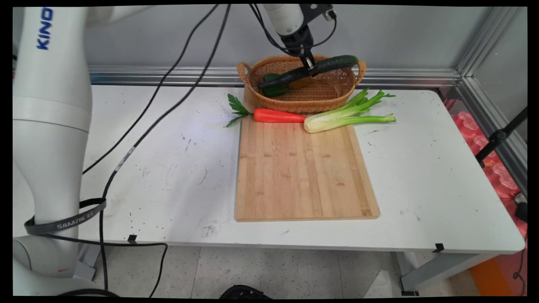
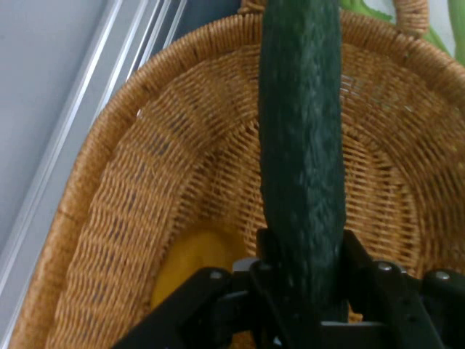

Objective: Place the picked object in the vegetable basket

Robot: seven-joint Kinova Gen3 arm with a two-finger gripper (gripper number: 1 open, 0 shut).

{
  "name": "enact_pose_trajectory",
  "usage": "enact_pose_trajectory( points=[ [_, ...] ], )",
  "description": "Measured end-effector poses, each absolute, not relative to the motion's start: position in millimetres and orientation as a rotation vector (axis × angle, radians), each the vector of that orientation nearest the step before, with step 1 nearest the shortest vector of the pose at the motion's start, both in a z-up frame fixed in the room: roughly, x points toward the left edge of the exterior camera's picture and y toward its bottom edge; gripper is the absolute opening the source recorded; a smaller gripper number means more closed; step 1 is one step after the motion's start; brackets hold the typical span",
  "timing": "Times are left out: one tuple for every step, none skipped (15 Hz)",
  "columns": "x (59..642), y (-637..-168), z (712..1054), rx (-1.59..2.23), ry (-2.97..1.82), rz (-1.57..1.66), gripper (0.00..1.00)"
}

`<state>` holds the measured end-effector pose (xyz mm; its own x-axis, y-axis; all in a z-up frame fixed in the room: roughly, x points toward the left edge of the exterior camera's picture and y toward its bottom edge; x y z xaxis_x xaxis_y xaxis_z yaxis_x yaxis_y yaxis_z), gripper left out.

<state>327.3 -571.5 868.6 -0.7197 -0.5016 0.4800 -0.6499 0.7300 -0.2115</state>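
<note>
Cucumber up in the air over the wicker basket, claw clamped tight on it.
We've got the arm coming down from top centre, wrist tipped, cuke slanting w/ its right end high above the rim. Green pepper & something yellow lie in the basket. Carrot & celery rest at the cutting board's far edge. Black strap reads SAMZHE.

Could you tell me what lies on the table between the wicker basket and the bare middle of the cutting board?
In the main view, a carrot and a celery stalk lie across the cutting board's far end, just before the basket.
</note>
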Motion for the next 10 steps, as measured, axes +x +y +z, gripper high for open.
enact_pose_trajectory(
  points=[
    [327, -574, 865, 0.879, -2.541, 0.520, 0.00],
    [325, -579, 861, 0.869, -2.540, 0.520, 0.00],
    [325, -583, 857, 0.856, -2.537, 0.521, 0.00],
    [324, -585, 855, 0.849, -2.534, 0.523, 0.00],
    [323, -588, 852, 0.838, -2.530, 0.524, 0.00],
    [322, -591, 849, 0.829, -2.525, 0.526, 0.00],
    [323, -593, 846, 0.823, -2.520, 0.527, 0.00],
    [324, -593, 844, 0.818, -2.517, 0.527, 0.00],
    [324, -594, 843, 0.815, -2.515, 0.527, 0.00],
    [325, -594, 842, 0.809, -2.512, 0.528, 0.00]
  ],
)
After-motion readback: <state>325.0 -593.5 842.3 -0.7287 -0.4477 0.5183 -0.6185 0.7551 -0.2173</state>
